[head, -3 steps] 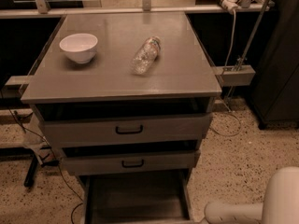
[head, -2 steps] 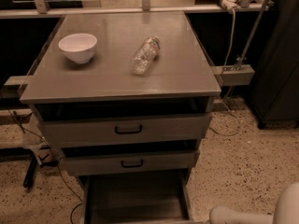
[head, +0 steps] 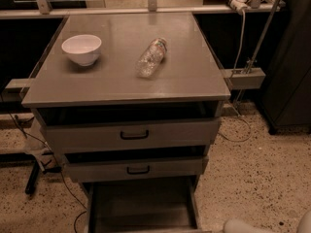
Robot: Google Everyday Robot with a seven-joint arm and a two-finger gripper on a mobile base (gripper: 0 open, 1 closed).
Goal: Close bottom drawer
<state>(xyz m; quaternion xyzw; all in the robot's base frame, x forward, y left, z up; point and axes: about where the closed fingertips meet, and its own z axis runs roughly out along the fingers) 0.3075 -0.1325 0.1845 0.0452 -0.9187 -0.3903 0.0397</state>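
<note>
Only a bit of my arm shows: a pale rounded arm link (head: 241, 226) pokes in at the near right corner, lying low over the speckled stone floor (head: 257, 178), just right of the cabinet's base. Another pale curved arm part (head: 306, 223) sits at the very right edge. My jaws are outside the frame, so I can't tell whether they're apart or together, and nothing of mine touches the cabinet.

The bottom drawer (head: 141, 205), a long shallow grey metal tray, is the lowest of 3 and is pulled far out toward the near side. Its front runs off the near edge, so its handle isn't visible.

Above it, the middle grey drawer w/ a small black handle (head: 136, 169) sits a little way out, w/ a dark gap over it. The top grey drawer w/ the wider black handle (head: 132, 135) juts out a bit too, w/ shadow between it and the top.

On the grey tabletop (head: 116, 81):
- A white round bowl (head: 81, 49) stands upright at the far left.
- A clear plastic bottle (head: 151, 58) lies on its side near the centre, well apart from the bowl.

A grey side bracket (head: 245, 77) sticks out on the right. A thin cable (head: 240, 28) drops beside it from a white plug (head: 236, 1) at the far right.
</note>
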